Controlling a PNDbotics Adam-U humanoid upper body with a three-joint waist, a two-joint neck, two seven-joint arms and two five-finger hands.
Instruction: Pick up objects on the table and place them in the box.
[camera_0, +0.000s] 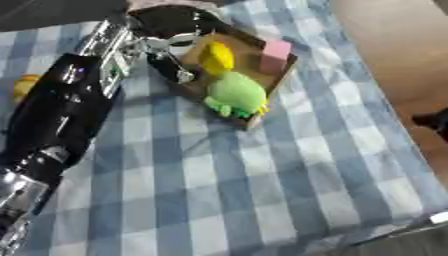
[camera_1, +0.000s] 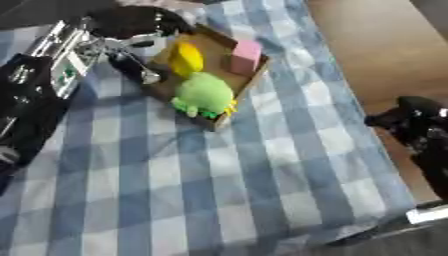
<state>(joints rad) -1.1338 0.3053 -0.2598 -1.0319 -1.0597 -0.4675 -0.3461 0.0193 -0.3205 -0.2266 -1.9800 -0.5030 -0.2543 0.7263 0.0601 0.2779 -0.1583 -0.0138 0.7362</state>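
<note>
We look down on a worktop covered in a blue-and-white checked cloth, with a shallow brown cardboard box lying askew toward twelve o'clock. Inside the box we see a green plush toy at its six o'clock end, partly hanging over the near rim, a yellow object just behind it, and a pink block standing at the box's two o'clock corner. Our left arm comes in from eight o'clock and stretches up to the box, and the left hand sits at the box's ten o'clock edge; its fingers reach down along the box's left side (they are spread wide, with nothing held between them). A small yellow-orange thing shows on the cloth at nine o'clock, half hidden behind the arm. The right hand shows in the right eye view at three o'clock, off the worktop's edge over the wooden floor; we cannot tell how its fingers stand.
</note>
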